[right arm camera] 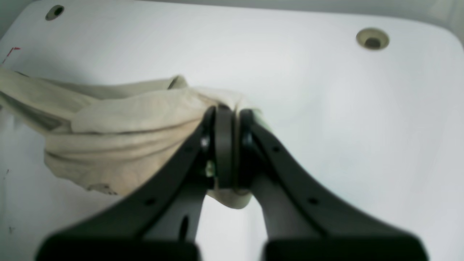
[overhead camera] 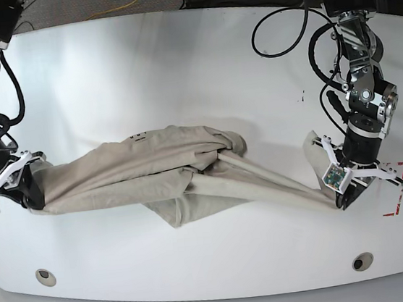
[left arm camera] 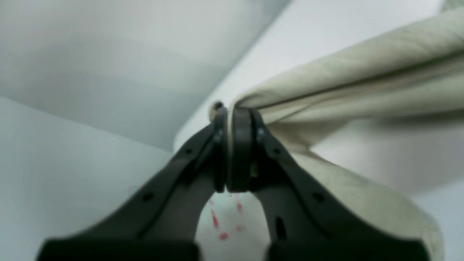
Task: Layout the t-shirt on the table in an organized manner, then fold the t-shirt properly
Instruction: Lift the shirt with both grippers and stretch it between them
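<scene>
The beige-grey t-shirt (overhead camera: pixel 160 174) hangs stretched and bunched across the white table (overhead camera: pixel 178 73), pulled between both arms. My left gripper (overhead camera: pixel 341 204), on the base view's right, is shut on a thin end of the cloth near the red tape corner. In the left wrist view the left gripper (left arm camera: pixel 229 110) pinches the t-shirt (left arm camera: pixel 362 83), which trails off to the upper right. My right gripper (overhead camera: pixel 34 201), at the base view's left, is shut on the other end. The right wrist view shows the right gripper (right arm camera: pixel 228 110) clamped on the bunched t-shirt (right arm camera: pixel 119 134).
Red tape marks (overhead camera: pixel 398 205) lie by the table's right edge. Two round grommet holes (overhead camera: pixel 45 276) (overhead camera: pixel 360 261) sit near the front edge, and the right wrist view shows grommet holes (right arm camera: pixel 372 39) too. Cables (overhead camera: pixel 282 25) loop behind the left arm at the back.
</scene>
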